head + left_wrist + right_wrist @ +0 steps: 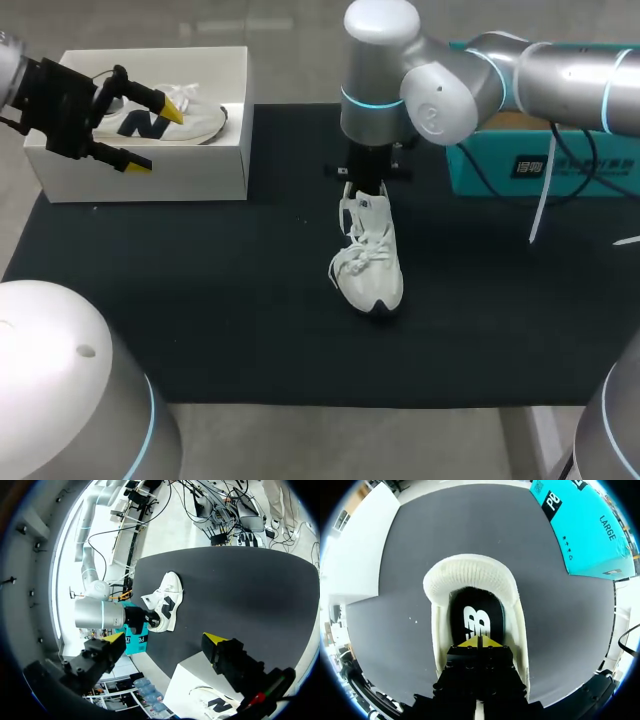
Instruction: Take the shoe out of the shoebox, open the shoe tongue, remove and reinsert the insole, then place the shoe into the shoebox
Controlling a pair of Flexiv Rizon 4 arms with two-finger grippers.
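A white shoe [368, 262] stands upright on the black mat [250, 330] mid-table, toe towards the front edge. My right gripper [366, 190] comes straight down into its heel opening. From the right wrist, the gripper [479, 641] is shut, its yellow tips pressed together just over the black insole [477, 615] inside the padded collar [470, 575]; I cannot tell whether it pinches the insole. My left gripper [156, 138] hovers open over the white shoebox [140, 180], nothing between its fingers. The left wrist view shows that gripper [166, 638] wide open, with the shoe [167, 597] far ahead.
A second white shoe [200, 120] lies inside the shoebox at the back left. A teal box [500, 160] stands at the back right, behind my right arm. Bare mat lies in front of and to both sides of the shoe.
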